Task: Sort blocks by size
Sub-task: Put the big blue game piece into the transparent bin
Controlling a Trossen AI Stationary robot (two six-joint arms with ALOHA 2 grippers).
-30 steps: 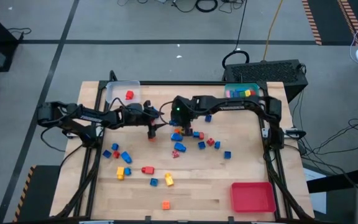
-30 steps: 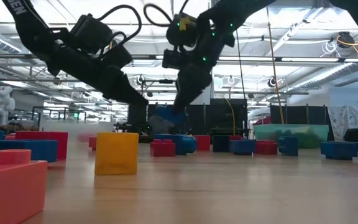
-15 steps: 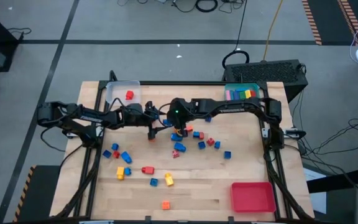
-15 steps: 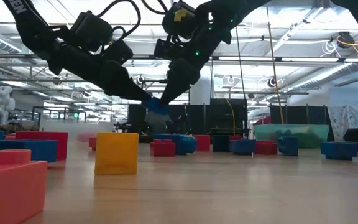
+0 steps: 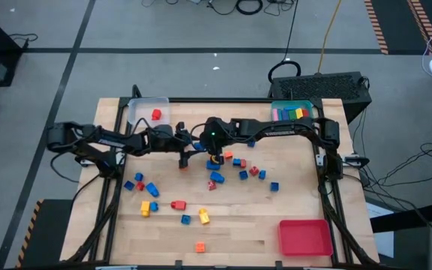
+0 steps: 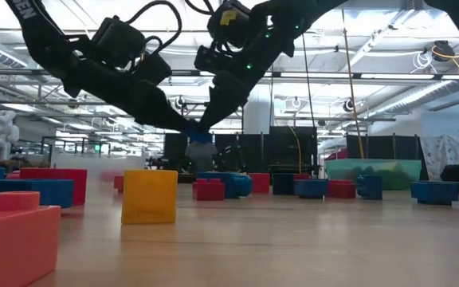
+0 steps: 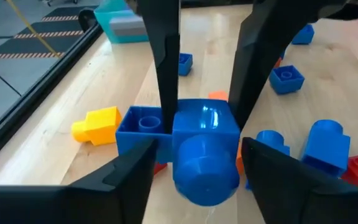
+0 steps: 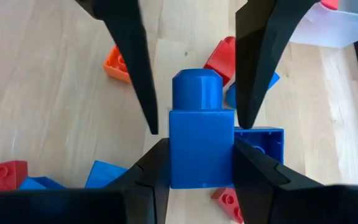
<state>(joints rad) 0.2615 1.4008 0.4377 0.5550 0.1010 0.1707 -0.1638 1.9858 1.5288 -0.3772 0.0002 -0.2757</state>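
A blue one-stud block (image 8: 201, 149) hangs in the air over the table's middle, with my right gripper (image 5: 211, 154) shut on it. Its stud (image 7: 205, 165) points at my left gripper (image 5: 195, 150), which is open. The left fingers (image 8: 135, 68) stand on either side of the block's stud end; I cannot tell if they touch it. In the low view the block (image 6: 201, 139) is well above the wood. Other blocks, red, blue, yellow and orange (image 5: 201, 216), lie scattered on the table. My right gripper pinches the blue block's two opposite side walls (image 8: 178, 165) between its two fingers. The fingers come from the table's right, slanting down. The block is lifted clear of the table, tipped so that its stud faces away from the right gripper.
A clear tray (image 5: 142, 105) with a red block stands at the far left, a teal tray (image 5: 277, 105) with blocks at the far right, a red tray (image 5: 304, 237) at the near right. Loose blocks (image 5: 217, 178) lie right below the grippers.
My right gripper has tipped and carried the blue block up off the pile and toward the table's left, into the space between my left gripper's fingers. The block is now lifted clear.
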